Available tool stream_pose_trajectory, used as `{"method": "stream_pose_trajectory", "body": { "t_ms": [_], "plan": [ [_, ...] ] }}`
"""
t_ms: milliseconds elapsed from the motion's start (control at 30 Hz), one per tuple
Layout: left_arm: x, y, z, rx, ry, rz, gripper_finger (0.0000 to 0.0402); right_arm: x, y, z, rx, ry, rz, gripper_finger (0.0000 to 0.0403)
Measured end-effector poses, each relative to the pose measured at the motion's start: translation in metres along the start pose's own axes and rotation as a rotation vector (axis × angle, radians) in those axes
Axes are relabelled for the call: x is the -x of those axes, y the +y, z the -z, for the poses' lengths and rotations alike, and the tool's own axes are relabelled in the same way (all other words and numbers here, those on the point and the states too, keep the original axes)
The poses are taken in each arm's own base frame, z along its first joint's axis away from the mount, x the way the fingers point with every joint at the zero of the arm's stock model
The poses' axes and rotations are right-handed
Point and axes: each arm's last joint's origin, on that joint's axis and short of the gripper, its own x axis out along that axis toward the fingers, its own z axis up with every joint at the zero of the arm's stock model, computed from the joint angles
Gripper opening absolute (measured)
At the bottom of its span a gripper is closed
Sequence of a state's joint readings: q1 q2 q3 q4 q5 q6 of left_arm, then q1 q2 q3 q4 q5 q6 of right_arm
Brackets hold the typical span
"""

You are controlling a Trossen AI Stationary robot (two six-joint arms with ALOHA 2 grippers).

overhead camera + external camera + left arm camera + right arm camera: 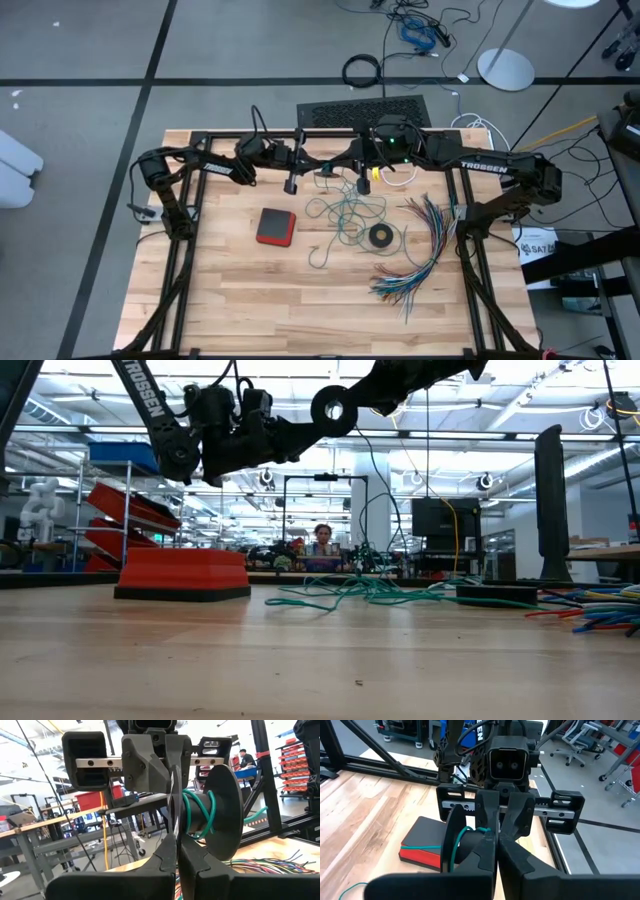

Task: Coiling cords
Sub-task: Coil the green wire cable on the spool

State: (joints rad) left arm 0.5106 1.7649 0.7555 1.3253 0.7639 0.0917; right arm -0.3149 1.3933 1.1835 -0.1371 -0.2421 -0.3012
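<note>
Teal cord [345,215] mid-table, edges clear

Teal-green cord [345,215] tangled mid-table, partly wound on spool [220,812]

Both arms raised off table, reaching inward from frame's far corners, wrists facing each other near far-centre. Left gripper [291,184] pointing right, fingers pressed together. Right gripper [360,184] pointing left, fingers closed too. Tips close, nearly meeting, per wrist views. Low view: both forearms high above tabletop, nothing touching down.
</note>
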Motion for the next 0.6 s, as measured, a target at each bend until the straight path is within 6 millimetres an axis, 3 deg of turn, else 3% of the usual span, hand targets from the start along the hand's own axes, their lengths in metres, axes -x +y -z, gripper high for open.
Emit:
{"method": "stream_pose_trajectory", "body": {
  "t_ms": [300,600],
  "plan": [
    [0.0,0.001,0.001,0.037,0.014,-0.051,0.001,0.0,-0.001,0.0,0.01,0.008,0.016,0.0001],
    [0.008,0.014,0.006,0.057,0.063,-0.215,0.0125,0.0,-0.002,0.002,0.02,0.031,0.067,0.0001]
  ]
}}
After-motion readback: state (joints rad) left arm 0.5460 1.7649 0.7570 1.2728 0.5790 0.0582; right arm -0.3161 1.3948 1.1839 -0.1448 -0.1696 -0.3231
